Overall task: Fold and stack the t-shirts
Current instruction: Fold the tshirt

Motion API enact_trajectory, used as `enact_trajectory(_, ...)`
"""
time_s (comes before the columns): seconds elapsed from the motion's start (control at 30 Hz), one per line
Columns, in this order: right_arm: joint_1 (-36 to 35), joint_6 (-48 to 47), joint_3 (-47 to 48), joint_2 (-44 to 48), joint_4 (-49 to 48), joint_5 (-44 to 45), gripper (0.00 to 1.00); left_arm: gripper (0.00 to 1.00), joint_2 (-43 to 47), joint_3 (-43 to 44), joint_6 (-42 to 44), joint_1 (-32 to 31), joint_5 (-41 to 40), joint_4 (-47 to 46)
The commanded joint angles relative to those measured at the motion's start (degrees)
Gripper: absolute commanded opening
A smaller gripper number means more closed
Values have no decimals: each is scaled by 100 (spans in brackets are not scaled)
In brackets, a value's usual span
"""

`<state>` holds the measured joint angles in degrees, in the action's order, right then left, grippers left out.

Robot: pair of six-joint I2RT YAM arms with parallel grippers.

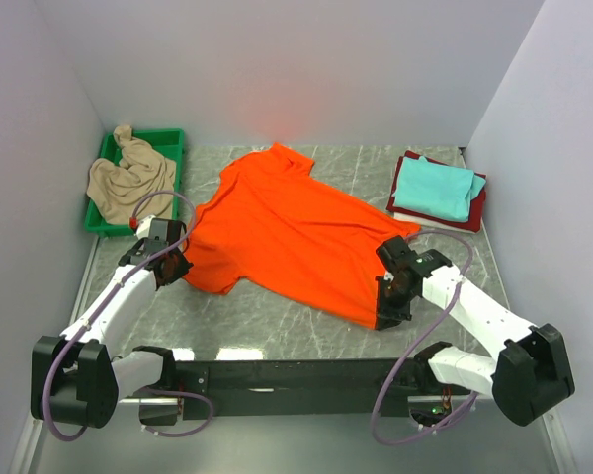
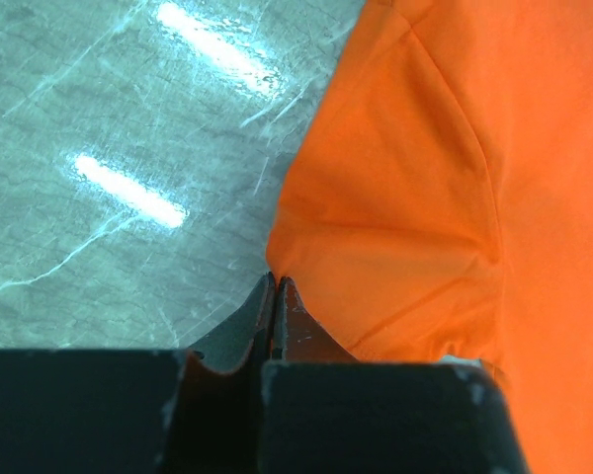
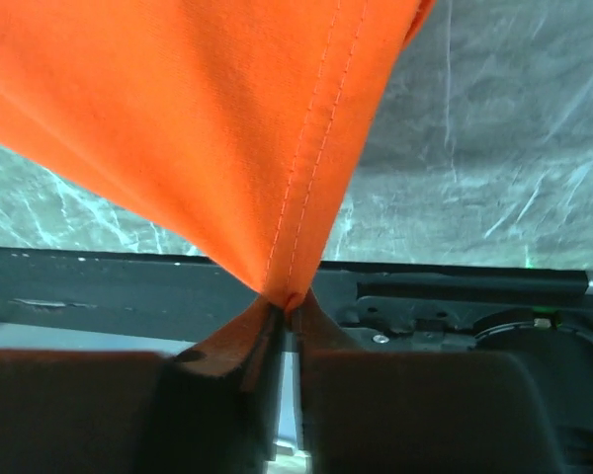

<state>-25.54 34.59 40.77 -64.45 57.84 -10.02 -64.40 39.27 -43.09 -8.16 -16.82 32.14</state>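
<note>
Item location: the orange t-shirt (image 1: 287, 232) lay spread flat on the middle of the surface (image 1: 267, 321).
Long axis: diagonal, from far-left to near-right.
Heading: the neck end pointed left, the hem end pointed right and toward the arm bases. One sleeve pointed to the far wall and the other to the near-left.
Left edge: the green tray (image 1: 168, 135) sat at the far-left corner holding a crumpled beige t-shirt (image 1: 128, 183), just beside the left arm's wrist.
Right edge: a folded stack sat at the far-right corner, apart from the orange cloth, with a teal t-shirt (image 1: 435, 188) on top, a dark red t-shirt (image 1: 477, 209) under it and a white t-shirt (image 1: 415, 219) at the bottom.
Open room: bare surface showed near the arm bases and along the far edge between tray and stack.
Left hand (image 1: 173, 265): low at the near-left sleeve, reaching forward, its fingers closed on the sleeve's edge.
Right hand (image 1: 390, 301): at the near hem corner, fingers pinched on the hem, with the cloth rising taut from the tips in the wrist view.
</note>
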Motion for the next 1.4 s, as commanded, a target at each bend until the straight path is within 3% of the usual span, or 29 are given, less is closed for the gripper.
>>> enact_trajectory(0.0,-39,12,71,81,201,34,21,0,103,134,82,25,-14,-41)
enact_trajectory(0.1,-39,118,80,169,87,123,32,0,138,116,73,25,-14,-50)
enact_trajectory(0.33,-39,320,-377,116,-300,316,42,0,121,125,82,25,-14,-41)
enact_trajectory(0.57,-48,356,-869,-15,-669,237,42,0,68,125,90,25,3,-50)
enact_trajectory(1.07,-56,496,-904,-525,-1126,264,40,0,7,134,90,25,-6,-50)
enact_trajectory(1.37,-241,540,-975,-657,-1161,79,28,0,51,134,90,25,3,-41)
